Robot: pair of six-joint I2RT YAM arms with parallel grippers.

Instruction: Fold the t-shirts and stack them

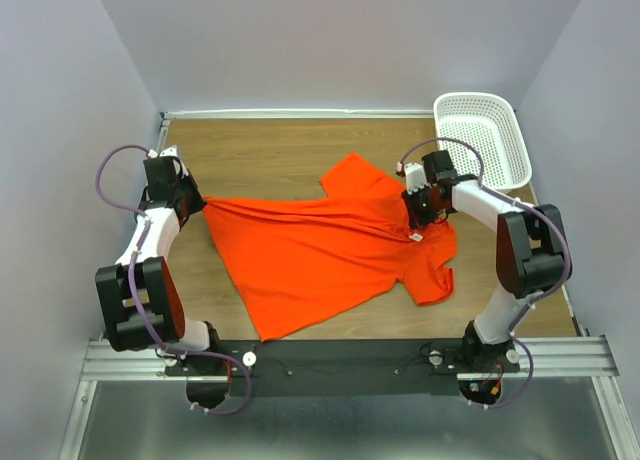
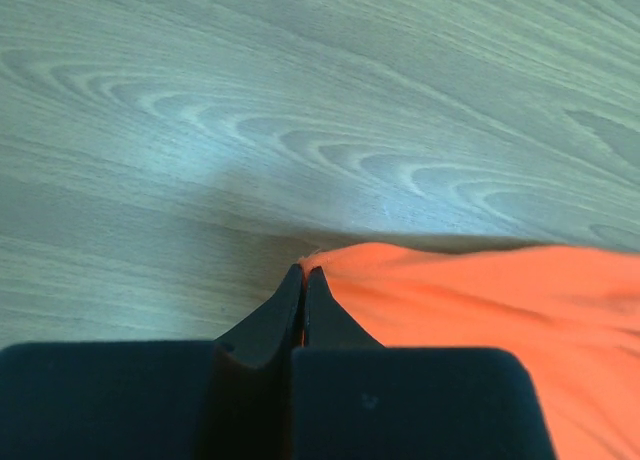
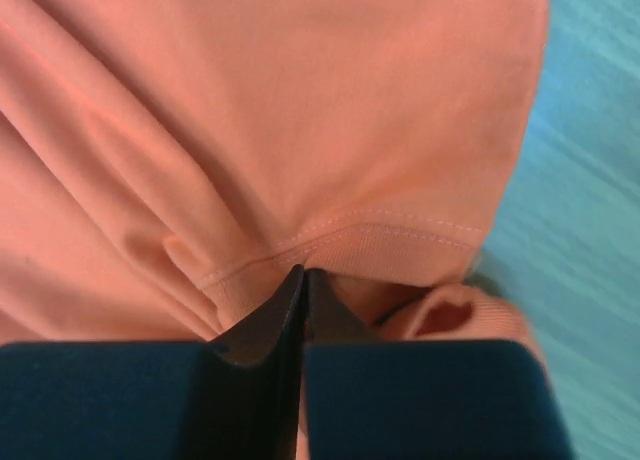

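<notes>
Both grips thin on t-shirt (image 1: 320, 250)
Tips only: left gripper (image 2: 303, 272) clamped on corner (image 2: 335, 262), right gripper (image 3: 303, 272) on collar (image 3: 385, 235); tension could slip either.

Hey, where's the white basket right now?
In the top view the basket sits at the far right corner of the table, just beyond the right pincer and clear of the t-shirt.

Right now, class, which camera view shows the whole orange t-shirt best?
The top external view: the t-shirt lies spread on the table, both sleeves visible. The left wrist view shows only a corner pinched in the left gripper; the right wrist view only folds and a stitched band at the shut right gripper.
</notes>
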